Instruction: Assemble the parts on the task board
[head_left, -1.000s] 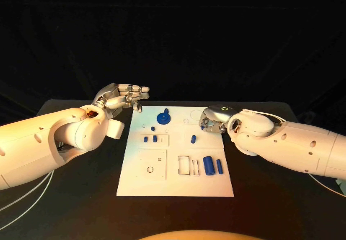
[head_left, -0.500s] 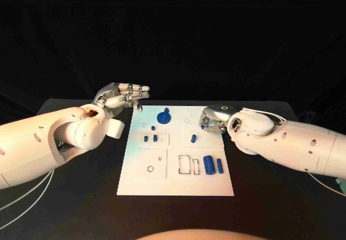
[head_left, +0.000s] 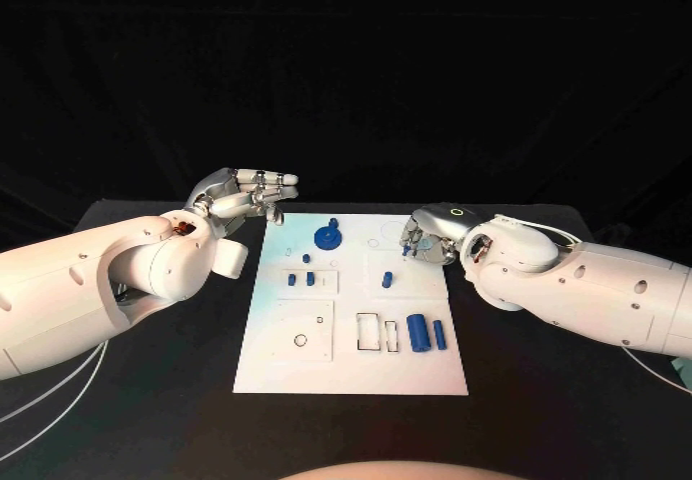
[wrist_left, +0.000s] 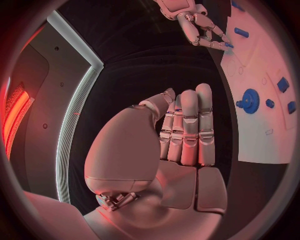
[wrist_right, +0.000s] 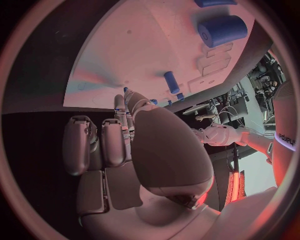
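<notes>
The white rectangular task board lies in the middle of the black surface, with the small blue parts scattered over it: a blue gear-shaped disc toward the far left, a thick blue cylinder with a slimmer blue peg just beside it near the right, and a short blue pin between them.

The silver right hand hangs over the board's far right edge, fingers stretched down toward the plate with a fleck of blue at their tips. Whether it has that piece pinched or only touches it, I cannot tell.

The silver left hand hovers off the board's far left corner, its fingers straight and pressed together, the thumb folded across near them, nothing in it.

The danger, as I judge it, sits with the right hand. A piece that small, taken at the very fingertips, could roll or flick away if the pinch lands off-centre. Pushing down on it could also nudge the board, which looks to rest loose on the surface, and unsettle the cylinder and peg. The left hand is too far off to steady anything.
</notes>
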